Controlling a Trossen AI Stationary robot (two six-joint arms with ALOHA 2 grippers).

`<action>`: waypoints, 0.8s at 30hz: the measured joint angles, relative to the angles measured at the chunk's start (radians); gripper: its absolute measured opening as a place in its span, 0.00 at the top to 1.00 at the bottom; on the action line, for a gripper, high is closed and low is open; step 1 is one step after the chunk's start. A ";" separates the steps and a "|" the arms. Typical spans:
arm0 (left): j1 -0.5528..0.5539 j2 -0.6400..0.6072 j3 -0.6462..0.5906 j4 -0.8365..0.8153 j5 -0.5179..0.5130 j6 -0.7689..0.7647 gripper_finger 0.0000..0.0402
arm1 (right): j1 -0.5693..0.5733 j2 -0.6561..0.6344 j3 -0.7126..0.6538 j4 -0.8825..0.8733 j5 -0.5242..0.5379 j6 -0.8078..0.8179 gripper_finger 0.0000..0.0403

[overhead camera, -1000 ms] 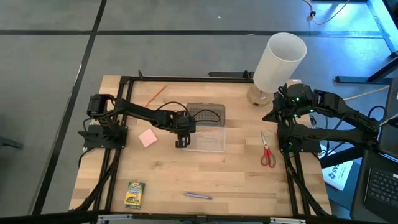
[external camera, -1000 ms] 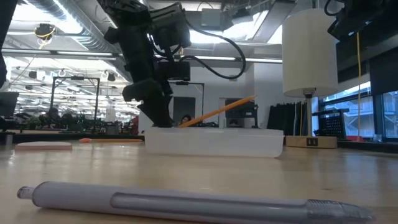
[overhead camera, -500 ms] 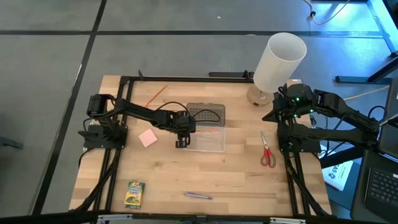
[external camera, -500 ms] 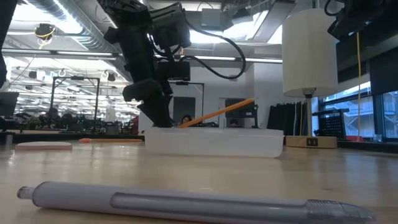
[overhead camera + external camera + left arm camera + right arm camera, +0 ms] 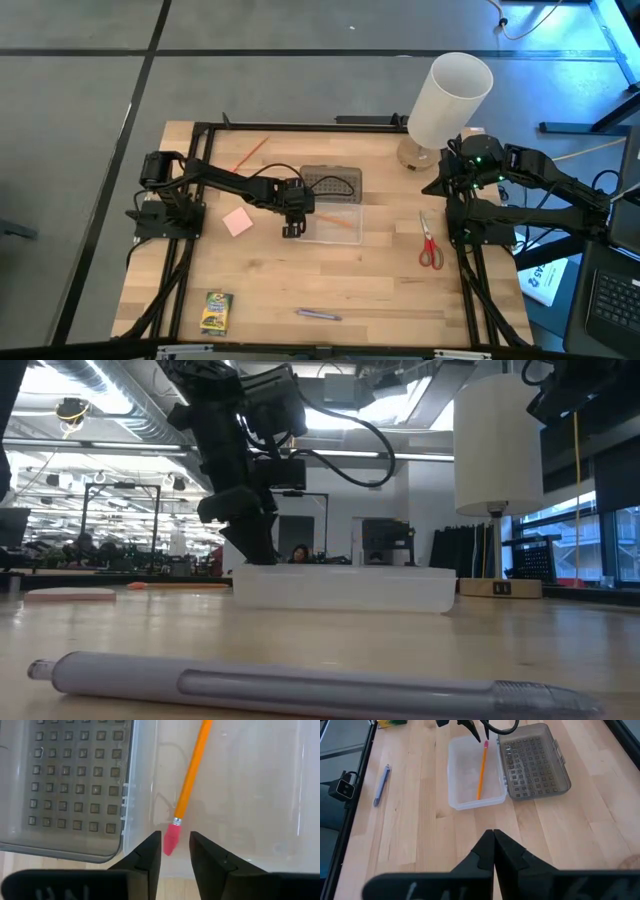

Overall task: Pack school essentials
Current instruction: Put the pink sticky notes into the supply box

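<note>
Orange pencil dropped flat into the clear case, left gripper parted just off its eraser end.

In the high view the pencil [image 5: 340, 217] lies inside the clear case [image 5: 330, 236] at frame centre, its long axis running left to right with a slight downward slant, pink eraser end toward the left gripper [image 5: 290, 231] at the case's left edge. The left wrist view shows those fingers [image 5: 148, 856] spread either side of the eraser tip, not gripping it. A second ago the low view had the pencil propped up, slanting above the case rim; now it sits below the rim, out of sight there. The grey dimpled lid [image 5: 331, 181] lies hinged open above the case. The right gripper [image 5: 493, 836] waits at the right edge with its fingers pressed together, holding nothing.
</note>
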 joint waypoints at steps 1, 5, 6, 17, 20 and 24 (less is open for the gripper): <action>0.000 0.000 0.000 0.000 0.000 -0.001 0.76 | 0.000 0.000 0.000 0.000 0.000 0.000 0.98; 0.000 -0.005 0.022 -0.047 0.000 -0.046 0.77 | 0.000 0.000 0.000 0.000 0.000 -0.005 0.98; 0.000 -0.007 0.037 -0.064 0.000 -0.052 0.77 | 0.000 0.000 0.000 0.000 0.000 -0.006 0.98; -0.003 -0.073 0.156 -0.343 0.030 -0.159 0.77 | 0.000 0.000 0.000 0.016 0.033 -0.057 0.98; -0.011 -0.128 0.157 -0.438 0.030 -0.257 0.77 | 0.001 0.000 0.000 0.038 0.050 -0.067 0.98; -0.055 -0.212 0.156 -0.588 0.026 -0.420 0.77 | 0.002 0.000 0.000 0.061 0.052 -0.106 0.98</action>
